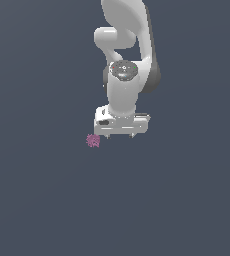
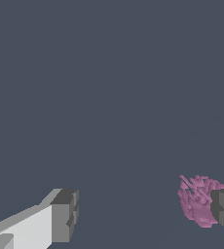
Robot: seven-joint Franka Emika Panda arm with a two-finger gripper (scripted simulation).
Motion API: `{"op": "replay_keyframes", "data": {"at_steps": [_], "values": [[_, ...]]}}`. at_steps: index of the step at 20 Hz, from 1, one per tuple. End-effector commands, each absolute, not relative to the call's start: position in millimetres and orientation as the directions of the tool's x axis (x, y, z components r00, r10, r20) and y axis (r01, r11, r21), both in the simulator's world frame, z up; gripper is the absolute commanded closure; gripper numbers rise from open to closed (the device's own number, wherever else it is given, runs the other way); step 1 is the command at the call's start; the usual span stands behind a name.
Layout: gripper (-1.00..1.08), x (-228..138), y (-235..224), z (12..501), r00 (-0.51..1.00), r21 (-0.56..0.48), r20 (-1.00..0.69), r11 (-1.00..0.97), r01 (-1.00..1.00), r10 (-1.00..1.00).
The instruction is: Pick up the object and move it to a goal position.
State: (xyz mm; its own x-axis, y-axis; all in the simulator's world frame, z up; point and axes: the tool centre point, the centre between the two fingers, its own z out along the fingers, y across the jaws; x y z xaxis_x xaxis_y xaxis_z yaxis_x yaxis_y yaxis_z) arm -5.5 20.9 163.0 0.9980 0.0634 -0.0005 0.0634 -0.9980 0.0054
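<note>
One small knobbly pink lump (image 1: pixel 93 140), likely light and stiff, at claw's (image 1: pixel 120 135) eight o'clock; claw released, grip empty.

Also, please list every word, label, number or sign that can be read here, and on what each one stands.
None can be read. The white arm, the gripper, the pink-purple lump and the grey ground carry no text. The small red and green marks on the arm's dark wrist cap are too small to read.
</note>
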Motion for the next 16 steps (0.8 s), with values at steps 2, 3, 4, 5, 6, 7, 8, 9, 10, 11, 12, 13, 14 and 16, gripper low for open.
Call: {"op": "replay_keyframes", "data": {"at_steps": [2, 3, 4, 5, 6, 7, 8, 9, 10, 11, 12, 13, 14, 16], "values": [[-0.92, -5.4, 20.6, 163.2, 0.998, 0.005, -0.001, -0.998, 0.063, 0.063], [-0.92, -5.3, 19.2, 164.0, 0.998, 0.005, 0.000, -0.998, 0.062, 0.062], [-0.92, -5.0, 17.1, 165.1, 0.998, 0.005, 0.001, -0.998, 0.061, 0.061], [-0.92, -4.7, 14.1, 166.8, 0.998, 0.005, 0.003, -0.998, 0.060, 0.060], [-0.92, -4.3, 10.3, 168.9, 0.998, 0.004, 0.004, -0.998, 0.057, 0.057], [-0.92, -3.8, 6.4, 171.3, 0.998, 0.004, 0.006, -0.998, 0.055, 0.055], [-0.92, -3.5, 3.2, 173.3, 0.999, 0.003, 0.008, -0.999, 0.053, 0.053], [-0.92, -3.2, 1.0, 175.0, 0.999, 0.003, 0.009, -0.999, 0.052, 0.052], [-0.92, -2.9, -0.4, 176.1, 0.999, 0.003, 0.010, -0.999, 0.051, 0.051], [-0.92, -2.6, -0.6, 176.6, 0.999, 0.003, 0.010, -0.999, 0.051, 0.051], [-0.92, -2.6, -0.4, 176.6, 0.999, 0.003, 0.010, -0.999, 0.051, 0.051], [-0.92, -2.9, -0.2, 176.2, 0.999, 0.003, 0.010, -0.999, 0.051, 0.051], [-0.92, -3.2, -0.7, 175.6, 0.999, 0.003, 0.010, -0.999, 0.051, 0.051], [-0.92, -4.4, -3.5, 173.4, 0.999, 0.003, 0.010, -0.999, 0.051, 0.051]]}}
